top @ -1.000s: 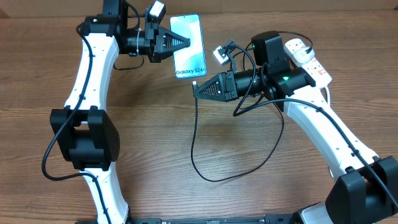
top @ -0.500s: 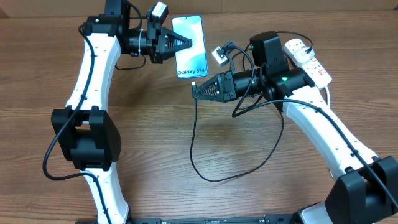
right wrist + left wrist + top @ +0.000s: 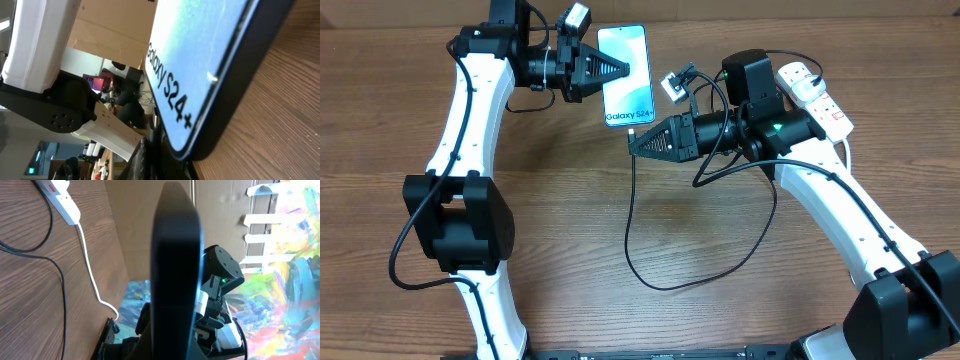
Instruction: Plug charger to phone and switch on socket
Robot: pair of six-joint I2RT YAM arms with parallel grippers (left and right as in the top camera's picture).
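My left gripper point(image 3: 620, 68) is shut on the left long edge of the phone point(image 3: 626, 78), whose light screen faces up with "Galaxy S24" along its near edge. The left wrist view shows the phone point(image 3: 175, 255) edge-on as a dark slab. My right gripper point(image 3: 634, 144) is shut on the charger's connector end point(image 3: 633, 131), which sits just below the phone's bottom edge. In the right wrist view the phone point(image 3: 200, 50) fills the frame above my right gripper point(image 3: 165, 160). The charger cable point(image 3: 650, 270) loops over the table. The white socket point(image 3: 815, 92) lies at the far right.
The socket's thick white cord point(image 3: 95, 270) runs past the right arm toward the table's near edge. Black cable slack point(image 3: 57, 275) lies on the wood between the arms. Both arm bases stand at the near table edge.
The left gripper has shifted the phone slightly to the right, toward the right gripper. The right gripper has barely moved.
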